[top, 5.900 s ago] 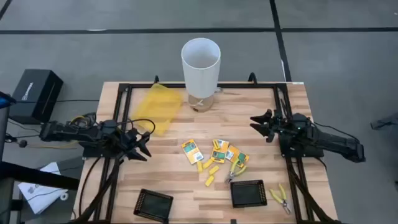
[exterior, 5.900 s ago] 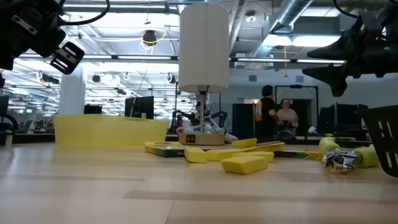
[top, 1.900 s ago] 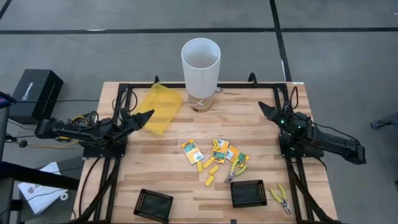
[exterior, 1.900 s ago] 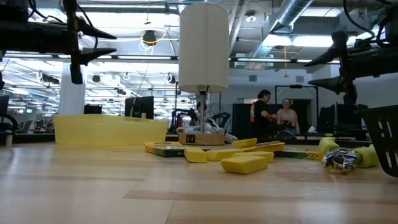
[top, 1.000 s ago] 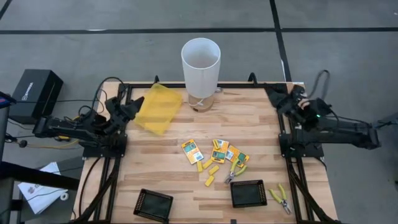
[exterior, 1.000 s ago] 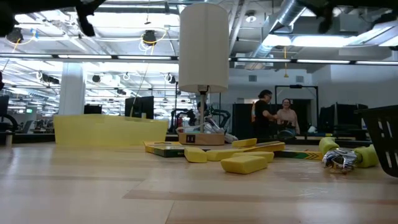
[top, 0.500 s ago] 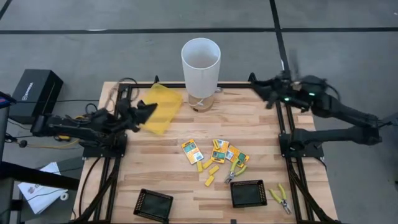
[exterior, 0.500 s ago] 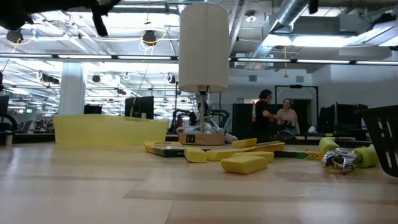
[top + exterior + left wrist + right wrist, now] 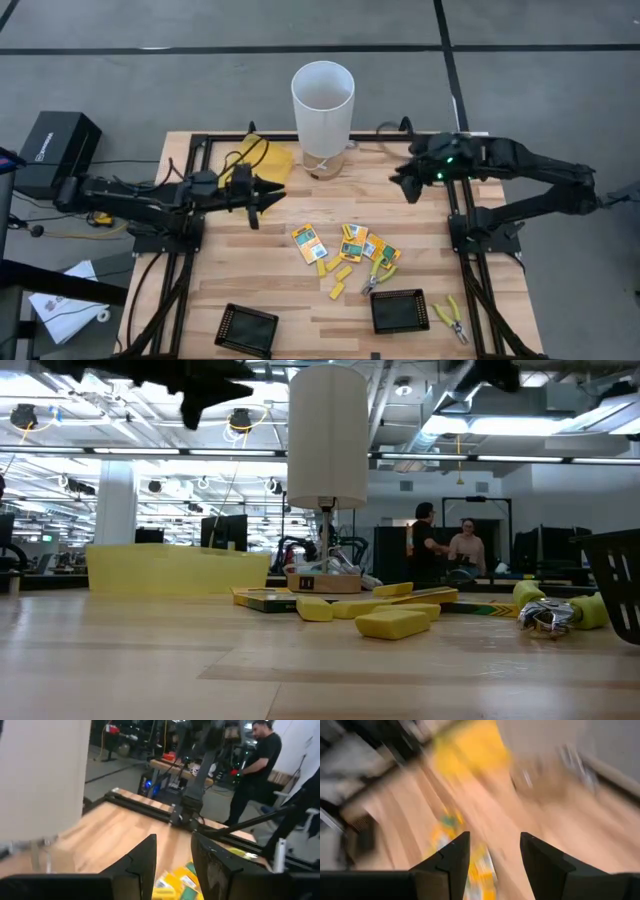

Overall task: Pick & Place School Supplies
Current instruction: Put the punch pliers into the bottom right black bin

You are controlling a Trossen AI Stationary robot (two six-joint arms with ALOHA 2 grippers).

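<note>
Table: yr wood top w/ black frame | centre: packets, yellow oblong pcs, pliers in loose cluster | front edge: 2 black trays, 2nd pliers | back: white cylinder, yellow pouch

The left gripper reaches inward above the table's left half, fingers parted. The right gripper (also gaping, empty) hangs opposite, pointing leftward.
</note>
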